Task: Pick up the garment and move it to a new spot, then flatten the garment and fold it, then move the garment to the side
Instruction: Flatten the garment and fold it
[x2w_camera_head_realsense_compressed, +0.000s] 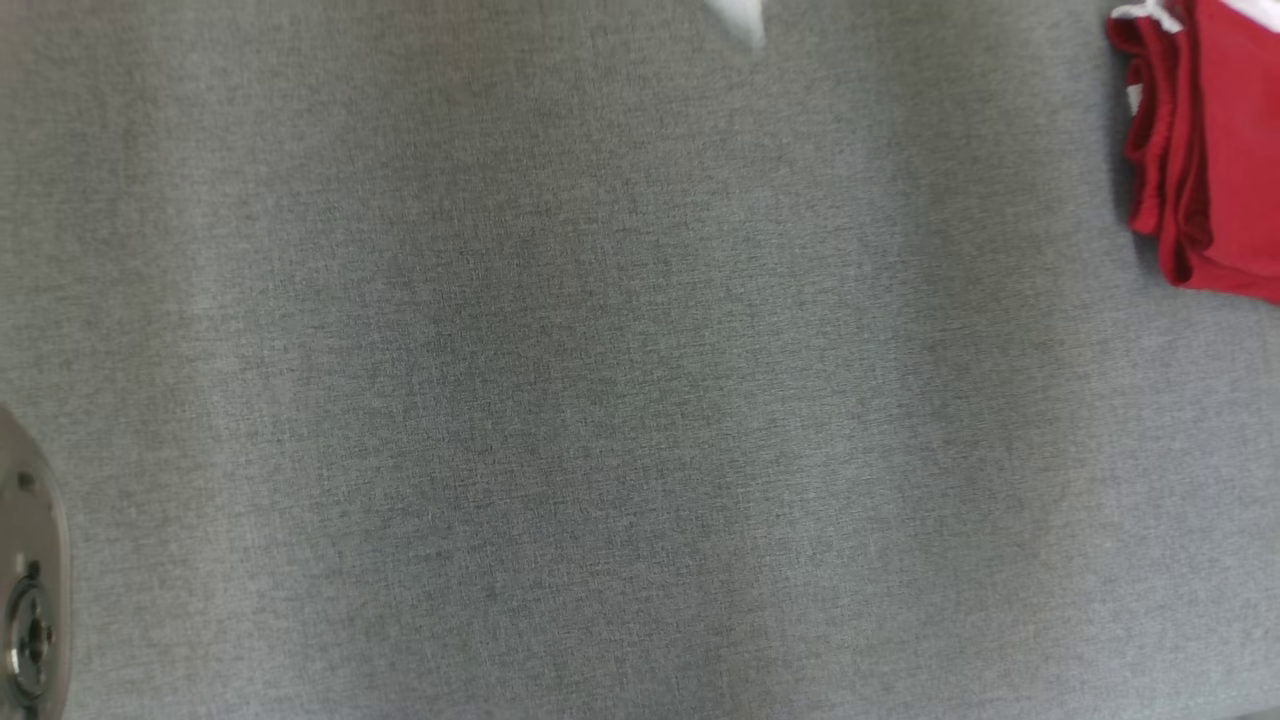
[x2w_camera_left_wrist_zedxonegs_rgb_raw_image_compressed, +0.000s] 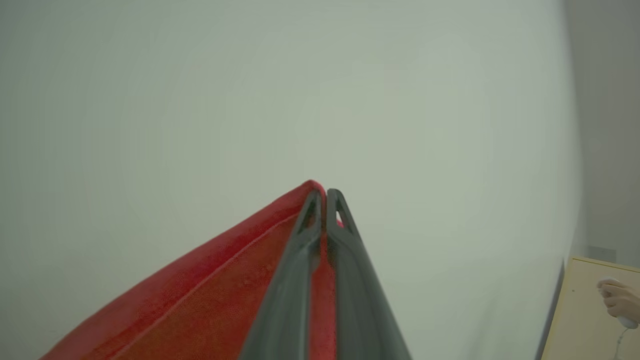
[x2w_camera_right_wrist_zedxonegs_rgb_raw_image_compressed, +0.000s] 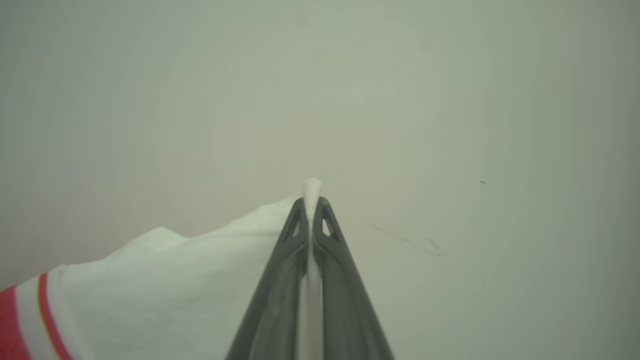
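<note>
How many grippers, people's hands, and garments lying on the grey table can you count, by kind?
Grippers: 2, the left gripper shut on red cloth, the right gripper shut on white cloth
People's hands: 1, a hand at the left wrist view's edge
Garments on the table: 1, a red garment
Total: 4

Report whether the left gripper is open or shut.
Shut: the left gripper clamps the red garment, its dark fingers pressed together on the cloth.
</note>
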